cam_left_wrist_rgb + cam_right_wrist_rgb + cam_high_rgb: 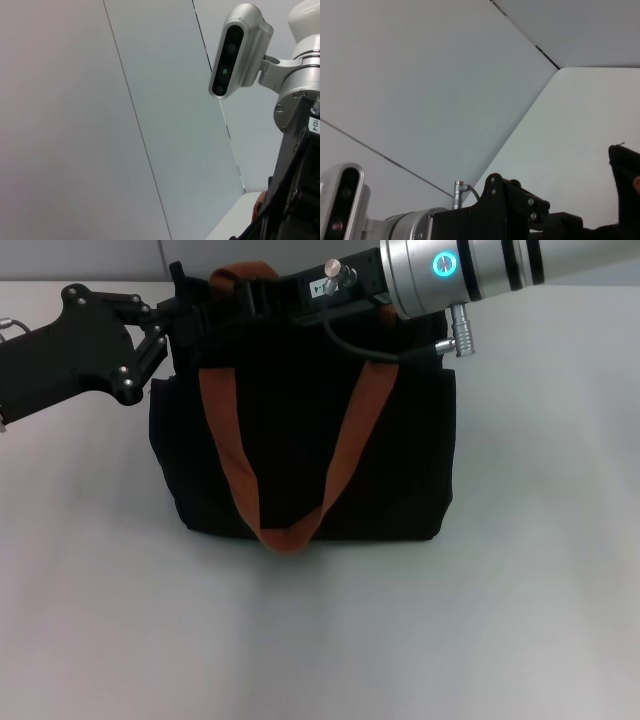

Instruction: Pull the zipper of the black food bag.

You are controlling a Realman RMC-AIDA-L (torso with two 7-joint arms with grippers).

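The black food bag (300, 440) stands upright in the middle of the white table (520, 600). One orange-brown strap hangs in a loop down its front. My left gripper (180, 310) reaches in from the left and sits at the bag's top left corner. My right gripper (250, 295) comes in from the upper right and lies across the bag's top edge, black on black. The zipper is hidden under the grippers. A corner of the bag (625, 195) shows in the right wrist view, beside the left gripper's body (520, 210).
A grey panelled wall (100, 100) stands behind the table. The right arm's silver wrist (470, 270) and cable (370, 350) hang over the bag's top right. The right wrist camera (235, 50) shows in the left wrist view. Bare table lies in front of and beside the bag.
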